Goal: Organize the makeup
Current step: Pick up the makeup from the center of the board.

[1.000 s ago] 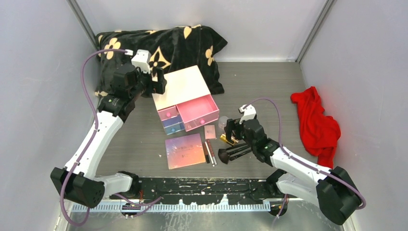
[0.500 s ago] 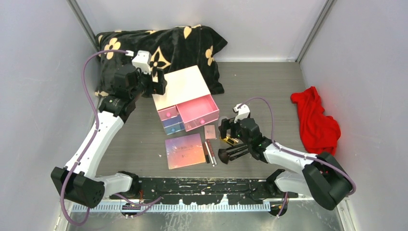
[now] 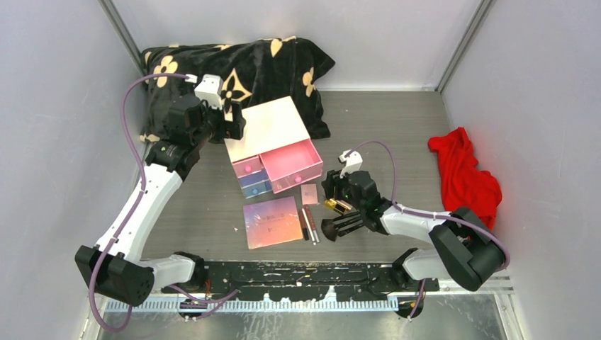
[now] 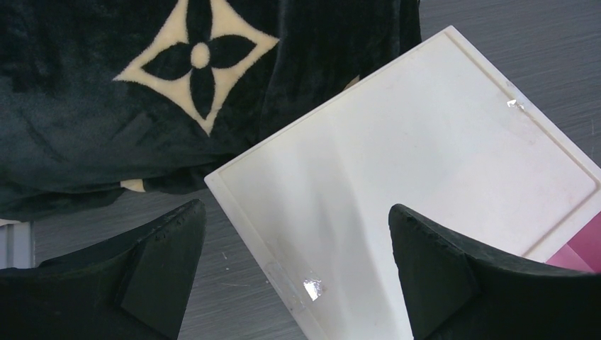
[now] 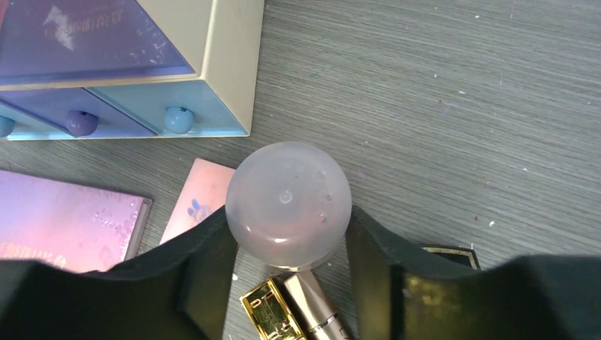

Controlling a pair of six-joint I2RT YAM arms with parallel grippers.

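My right gripper (image 5: 287, 221) is shut on a frosted round-topped bottle (image 5: 287, 202), holding it on the table near the cream box's front right corner; it also shows in the top view (image 3: 333, 185). A gold tube (image 5: 283, 308) lies under it. The tiny pink compact (image 3: 310, 193), the iridescent palette (image 3: 273, 222), thin sticks (image 3: 309, 224) and black-handled brushes (image 3: 345, 225) lie in front of the box. A black, gold-edged item (image 5: 443, 251) peeks past my right finger. My left gripper (image 4: 294, 212) is open, straddling the box's back left corner (image 4: 397, 177).
The cream box (image 3: 269, 127) has its big pink drawer (image 3: 290, 161) pulled open. A black flowered blanket (image 3: 234, 67) lies behind it. A red cloth (image 3: 464, 180) lies at the right. Grey walls close in both sides.
My right gripper has moved left and a little forward and closed on the frosted bottle, closer to the box's front corner. The left arm has not moved.
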